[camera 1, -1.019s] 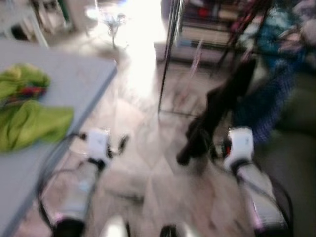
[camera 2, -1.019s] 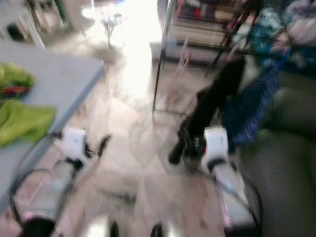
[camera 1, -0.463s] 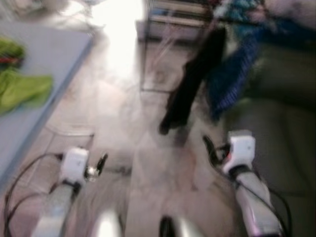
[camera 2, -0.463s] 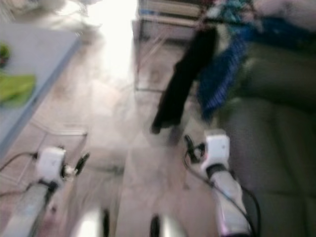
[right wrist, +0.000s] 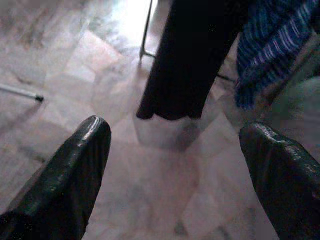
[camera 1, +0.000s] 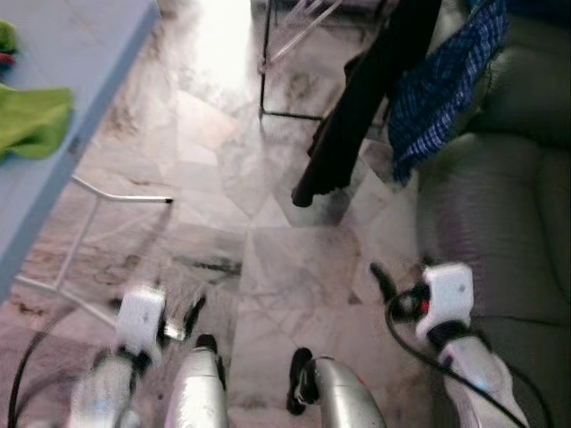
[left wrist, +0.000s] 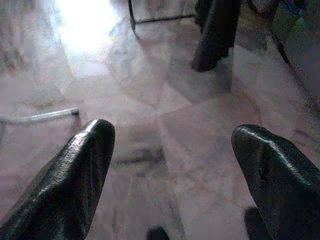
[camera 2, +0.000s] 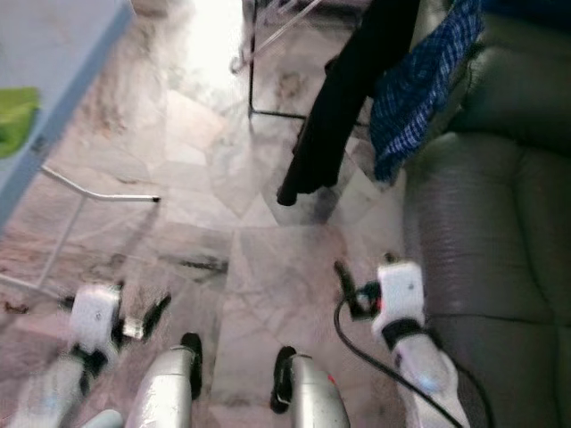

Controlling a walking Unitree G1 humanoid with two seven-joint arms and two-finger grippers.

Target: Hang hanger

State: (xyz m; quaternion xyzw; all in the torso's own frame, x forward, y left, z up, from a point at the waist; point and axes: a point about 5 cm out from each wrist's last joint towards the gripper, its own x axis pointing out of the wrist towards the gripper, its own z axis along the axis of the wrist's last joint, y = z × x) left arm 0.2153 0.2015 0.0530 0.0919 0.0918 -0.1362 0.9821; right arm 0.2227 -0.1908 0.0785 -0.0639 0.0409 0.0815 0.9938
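Both hands low over the marble floor (camera 1: 268, 259), fingers spread wide, nothing held: left hand (left wrist: 170, 165) near left, right hand (right wrist: 175, 165) near right beside the grey sofa (camera 1: 508, 205). Black garment (camera 1: 366, 98) hangs far centre by a metal rack leg (camera 1: 265, 62), blue checked cloth (camera 1: 442, 76) on its right; cannot make out a hanger; blue worktop (camera 1: 62, 116) far left with green cloth (camera 1: 31, 120) on it.
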